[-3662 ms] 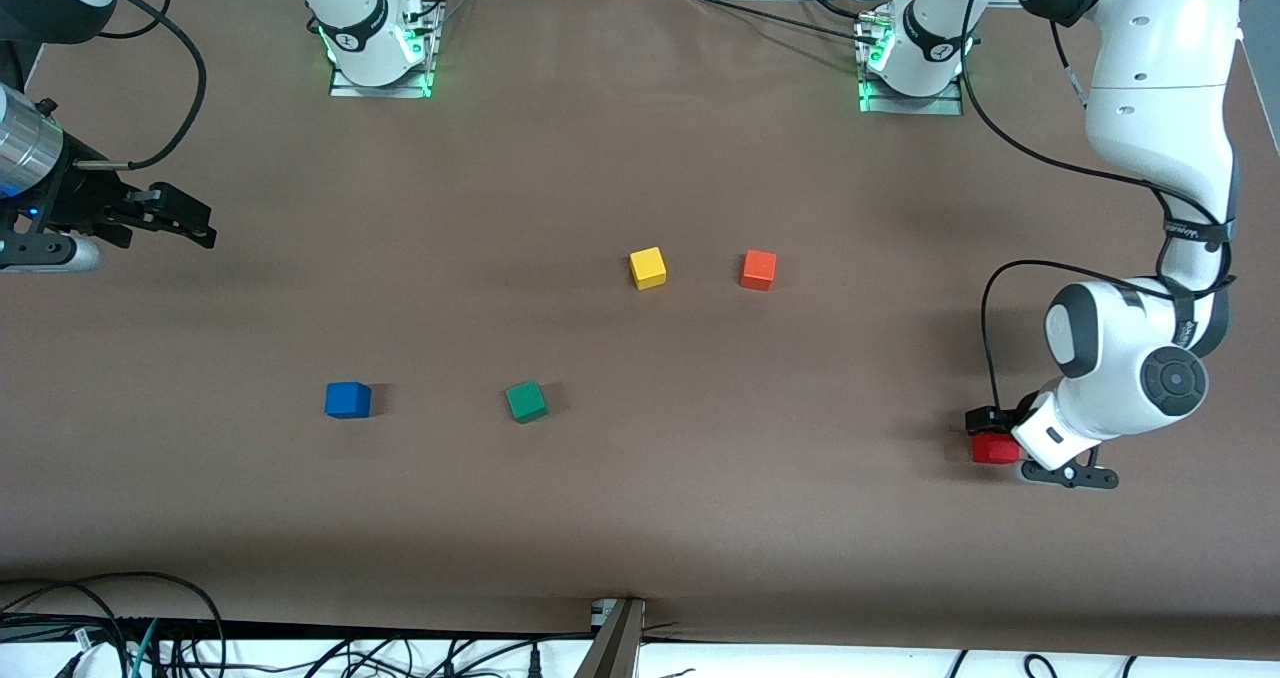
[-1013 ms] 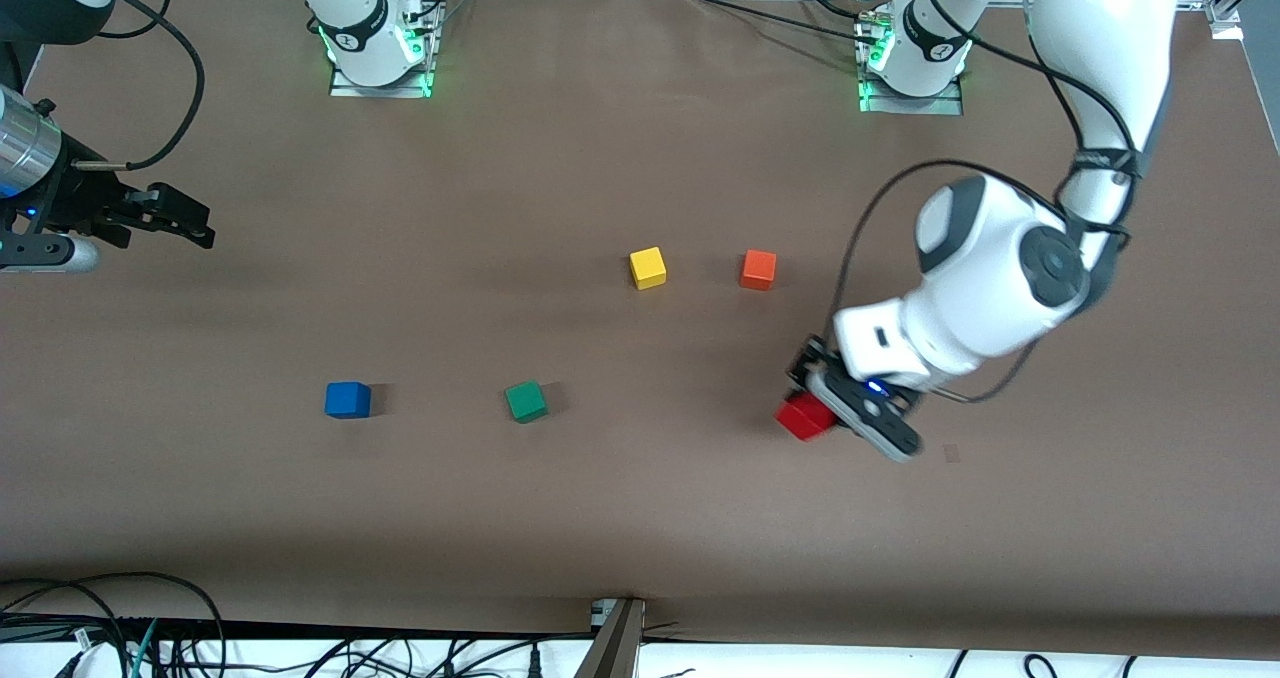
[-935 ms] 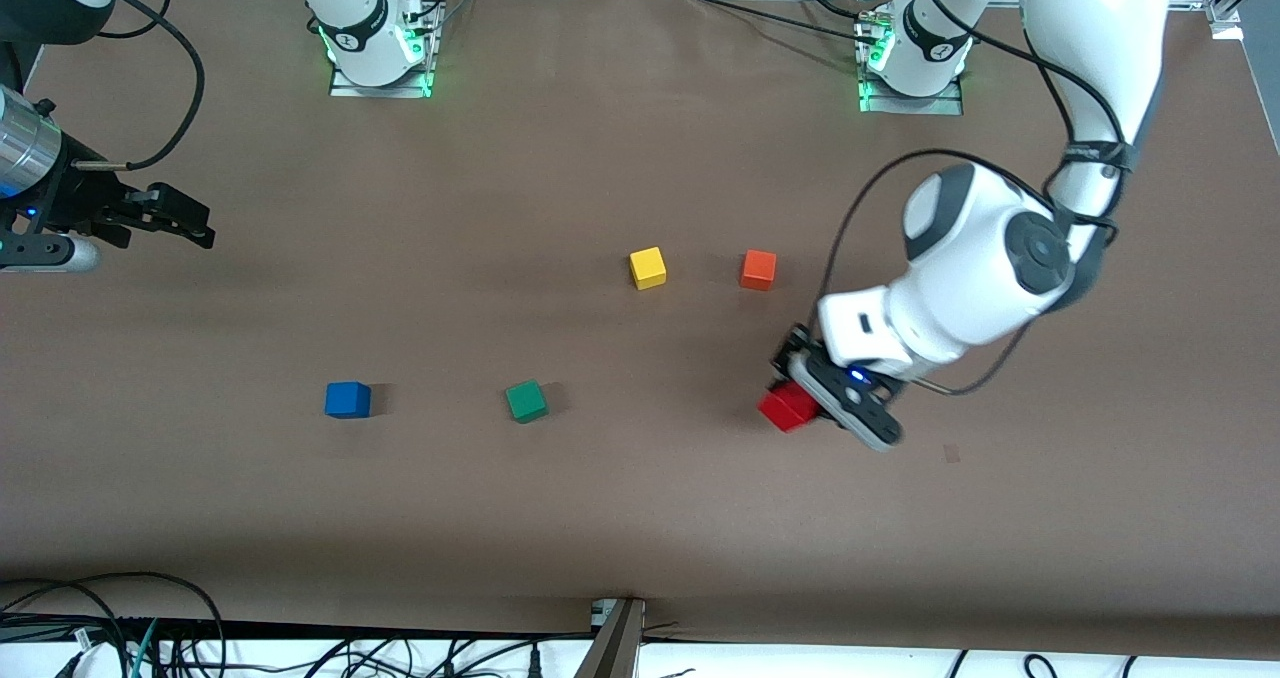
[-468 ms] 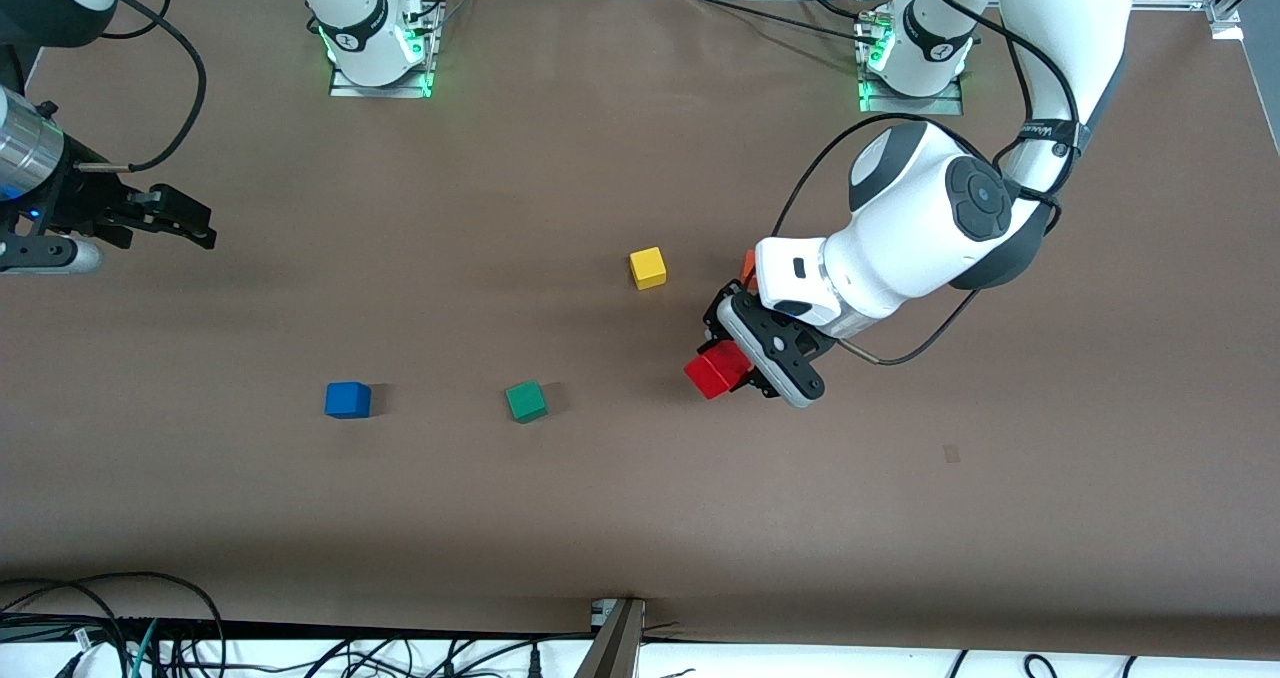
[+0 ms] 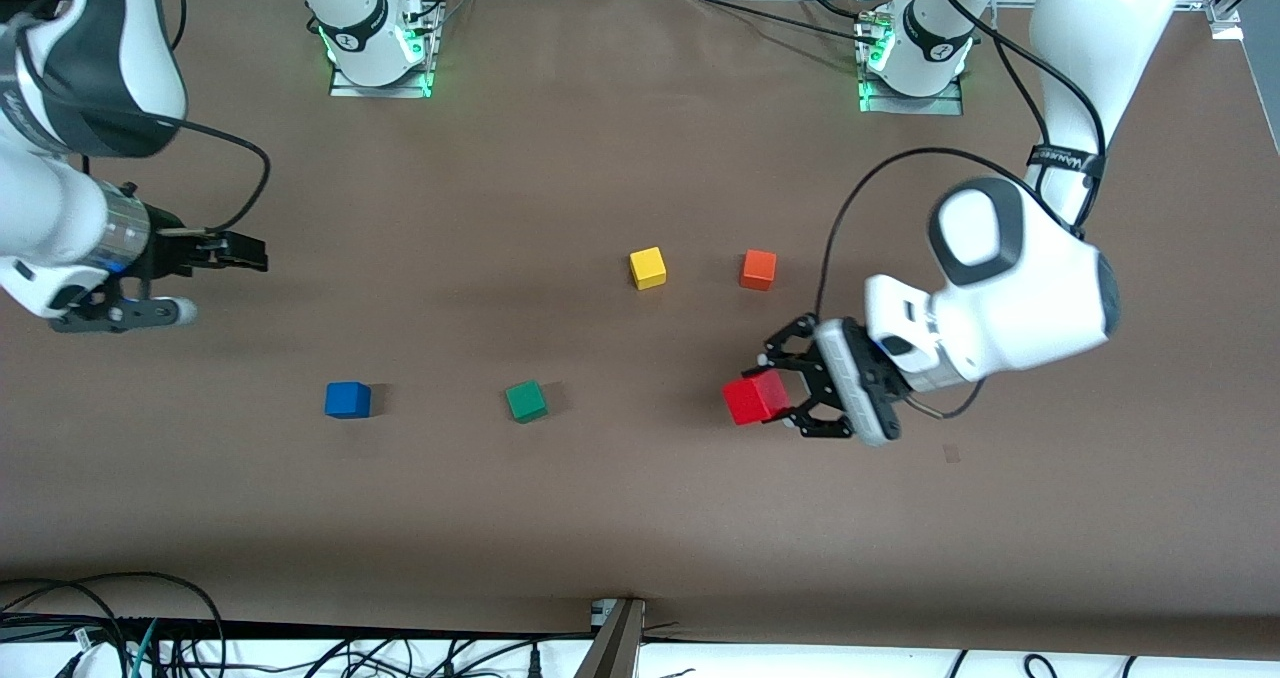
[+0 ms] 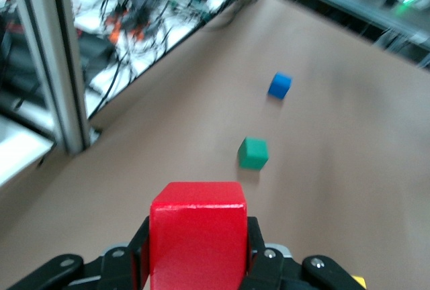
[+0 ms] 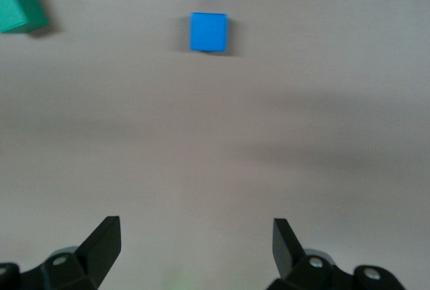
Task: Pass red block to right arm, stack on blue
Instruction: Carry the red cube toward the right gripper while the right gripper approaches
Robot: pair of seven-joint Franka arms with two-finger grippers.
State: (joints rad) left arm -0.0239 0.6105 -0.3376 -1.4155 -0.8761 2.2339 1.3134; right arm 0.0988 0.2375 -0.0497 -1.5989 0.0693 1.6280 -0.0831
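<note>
Carrying the small bright red cube (image 5: 756, 399) clamped in its black fingers, the left gripper (image 5: 790, 395) hangs over the brown table (image 5: 600, 518), between the green cube (image 5: 526, 401) and the left arm's end. The right gripper (image 5: 235, 252), fingers spread, hangs above the bare table beside the solid blue cube (image 5: 347, 399). Best present the red cube level, its free faces exposed.

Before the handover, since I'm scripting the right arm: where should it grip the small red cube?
Probably the exposed end of the small red cube, which sticks out past the left claw shut on it. Come from the right arm's end of the table; the right claw is open.
</note>
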